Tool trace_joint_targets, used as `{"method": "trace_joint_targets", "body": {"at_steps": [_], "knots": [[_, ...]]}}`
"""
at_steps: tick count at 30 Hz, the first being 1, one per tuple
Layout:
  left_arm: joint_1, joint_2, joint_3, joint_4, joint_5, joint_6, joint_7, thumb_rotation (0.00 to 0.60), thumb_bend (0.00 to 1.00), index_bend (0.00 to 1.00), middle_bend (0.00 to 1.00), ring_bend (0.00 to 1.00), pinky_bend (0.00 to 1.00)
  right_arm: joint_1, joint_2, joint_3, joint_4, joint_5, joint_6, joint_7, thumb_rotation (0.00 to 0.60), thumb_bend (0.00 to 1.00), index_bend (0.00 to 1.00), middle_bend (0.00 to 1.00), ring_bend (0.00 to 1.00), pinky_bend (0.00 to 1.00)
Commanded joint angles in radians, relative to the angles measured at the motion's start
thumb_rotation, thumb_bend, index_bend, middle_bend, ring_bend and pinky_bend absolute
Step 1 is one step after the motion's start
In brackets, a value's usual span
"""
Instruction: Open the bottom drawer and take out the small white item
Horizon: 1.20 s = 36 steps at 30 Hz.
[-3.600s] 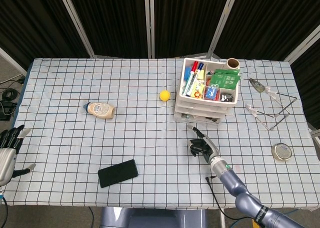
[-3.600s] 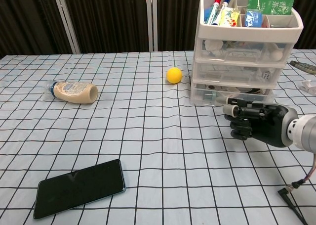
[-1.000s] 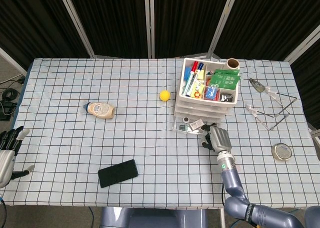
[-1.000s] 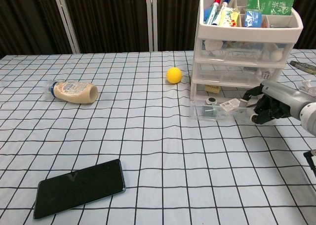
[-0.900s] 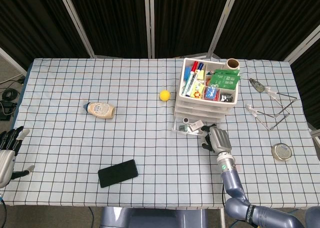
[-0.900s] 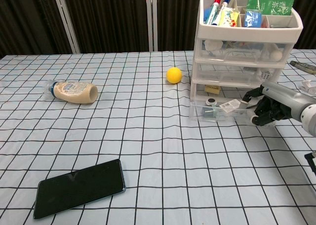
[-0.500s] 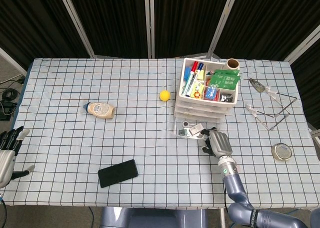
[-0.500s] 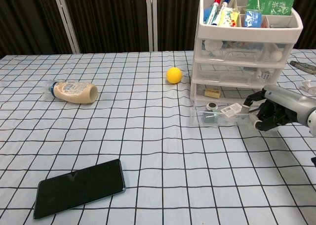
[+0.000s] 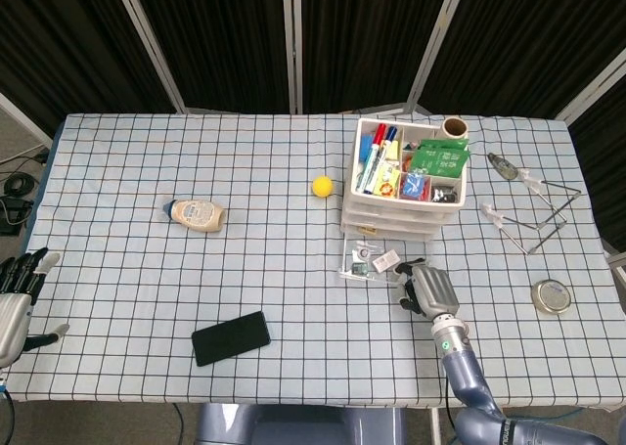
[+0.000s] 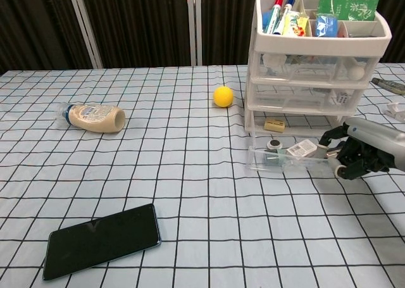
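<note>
Fig. — bottom drawer [image 10: 288,161] drawn out toward the table's front edge from the drawer unit [image 10: 316,73]; contents exposed. Right hand [image 10: 357,155] sits at the drawer's right front corner, fingers curled round the front wall, apparently gripping it. Left hand [image 9: 15,298] is far left of the unit at the table edge, fingers apart, holding nothing.

Small white item [image 10: 302,149], flat w/ a printed label, lies in the drawer, right of centre, just left of the right hand's fingertips; close, not touching. A dark round piece [image 10: 274,145] sits left of it in the same drawer; a tan block [image 10: 273,124] lies further back under the unit.

Risks, judged from this state:
- Pulling further could bring the drawer clear of the unit — it already looks well out, so the front may tip and spill.
- Unit seems light; a sideways tug may drag or tilt it, w/ markers [image 10: 273,12] up top.
- Reaching in w/ curled fingers may nudge the item deeper or catch the neighbouring piece instead, since the drawer wall stands betw. hand and item
</note>
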Motion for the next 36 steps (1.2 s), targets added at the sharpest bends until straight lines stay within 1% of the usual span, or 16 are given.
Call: {"method": "trace_joint_targets", "body": {"at_steps": [1,6,12,15,23,25,29,30,32,34,36], "knots": [[0.000,0.000,0.000,0.000,-0.001,0.000,0.000,0.600,0.00,0.00,0.00,0.00,0.00,-0.001,0.000,-0.001,0.001,-0.002,0.001,0.003,0.600,0.52,0.59,0.86,0.89,0.82],[0.000,0.001,-0.001,-0.001,-0.003,0.000,-0.002,0.600,0.00,0.00,0.00,0.00,0.00,-0.002,0.001,-0.004,0.003,-0.013,0.002,0.015,0.600,0.51,0.56,0.85,0.88,0.81],[0.000,0.001,-0.001,0.000,-0.006,-0.002,-0.002,0.600,0.00,0.00,0.00,0.00,0.00,-0.004,0.005,-0.005,-0.012,-0.057,0.014,0.042,0.600,0.43,0.46,0.83,0.87,0.81],[0.001,0.002,-0.002,-0.002,-0.006,-0.001,-0.002,0.600,0.00,0.00,0.00,0.00,0.00,0.000,0.011,0.002,-0.028,-0.071,0.027,0.038,0.600,0.41,0.43,0.83,0.87,0.80],[0.002,0.004,-0.003,-0.001,-0.008,0.002,-0.009,0.600,0.00,0.00,0.00,0.00,0.00,0.005,0.032,0.010,-0.085,-0.082,0.056,0.000,0.600,0.38,0.38,0.82,0.86,0.79],[0.003,0.005,-0.003,-0.001,-0.008,0.003,-0.011,0.600,0.00,0.00,0.00,0.00,0.00,0.006,0.037,0.011,-0.097,-0.081,0.061,-0.007,0.600,0.35,0.37,0.82,0.86,0.79],[0.005,0.007,-0.005,0.000,-0.009,0.008,-0.018,0.600,0.00,0.00,0.00,0.00,0.00,0.011,0.052,0.014,-0.120,-0.097,0.067,-0.016,0.600,0.19,0.36,0.82,0.86,0.79],[0.005,0.007,-0.006,0.001,-0.008,0.010,-0.019,0.600,0.00,0.00,0.00,0.00,0.00,0.015,0.057,0.014,-0.120,-0.111,0.065,-0.014,0.600,0.17,0.35,0.82,0.86,0.79],[0.007,0.004,-0.009,0.004,-0.001,0.021,-0.027,0.600,0.00,0.00,0.00,0.00,0.00,0.025,0.075,0.016,-0.117,-0.135,0.048,0.000,0.600,0.11,0.29,0.82,0.86,0.79],[0.009,0.001,-0.011,0.009,0.008,0.032,-0.034,0.600,0.00,0.00,0.00,0.00,0.00,0.034,0.095,0.018,-0.113,-0.147,0.030,0.007,0.600,0.08,0.25,0.84,0.86,0.79],[0.011,-0.001,-0.011,0.014,0.015,0.039,-0.039,0.600,0.00,0.00,0.00,0.00,0.00,0.045,0.113,0.019,-0.106,-0.157,0.017,-0.005,0.600,0.04,0.23,0.86,0.87,0.79]]}}
